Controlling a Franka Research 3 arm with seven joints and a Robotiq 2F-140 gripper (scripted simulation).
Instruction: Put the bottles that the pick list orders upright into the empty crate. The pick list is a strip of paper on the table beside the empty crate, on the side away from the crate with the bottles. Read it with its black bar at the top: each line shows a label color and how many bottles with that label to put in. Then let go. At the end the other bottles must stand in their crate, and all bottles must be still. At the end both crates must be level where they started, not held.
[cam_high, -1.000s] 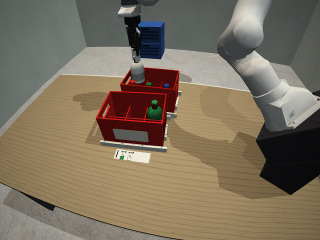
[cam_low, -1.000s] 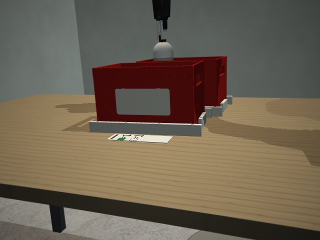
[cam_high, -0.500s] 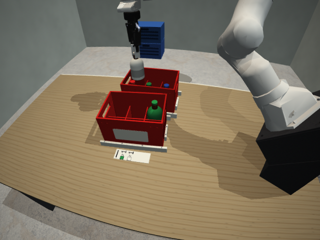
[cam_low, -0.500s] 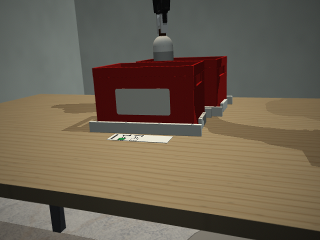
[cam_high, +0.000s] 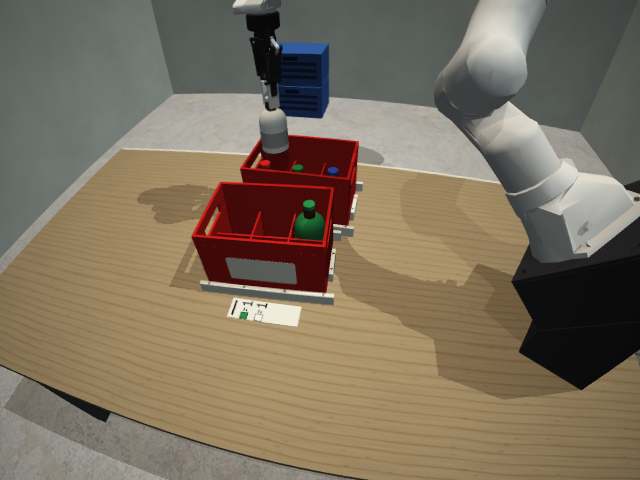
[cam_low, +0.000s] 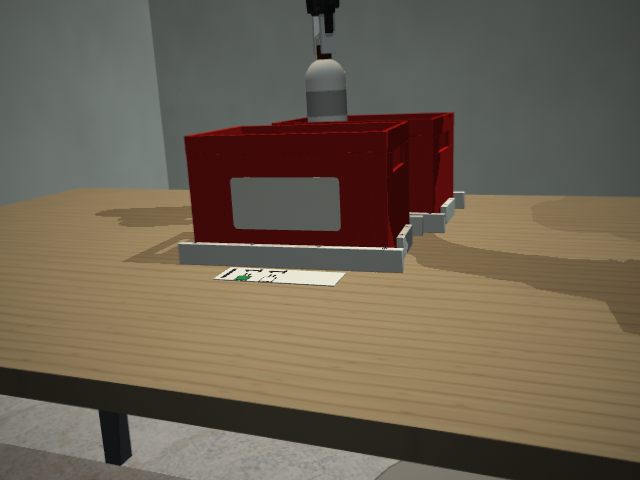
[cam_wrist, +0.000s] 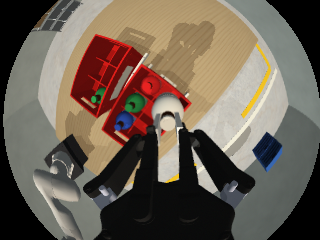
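Lower end of white bottle (cam_high: 273, 131) (cam_low: 326, 90) (cam_wrist: 167, 106): visible in top view, behind near crate (cam_low: 289, 146) in exterior. Bottles inside both crates fully hidden in exterior. Far crate (cam_low: 434, 155) partly blocked by near one. Gripper (cam_low: 324, 43) cut off by top edge, exterior. Arm (cam_high: 498, 67) cut at top edge, top view. Bottle bases inside crates: out of sight.

The white bottle (cam_high: 273, 131) (cam_low: 326, 88) (cam_wrist: 167, 106) has risen higher above its crate (cam_high: 356, 160) (cam_low: 443, 155) (cam_wrist: 116, 137)
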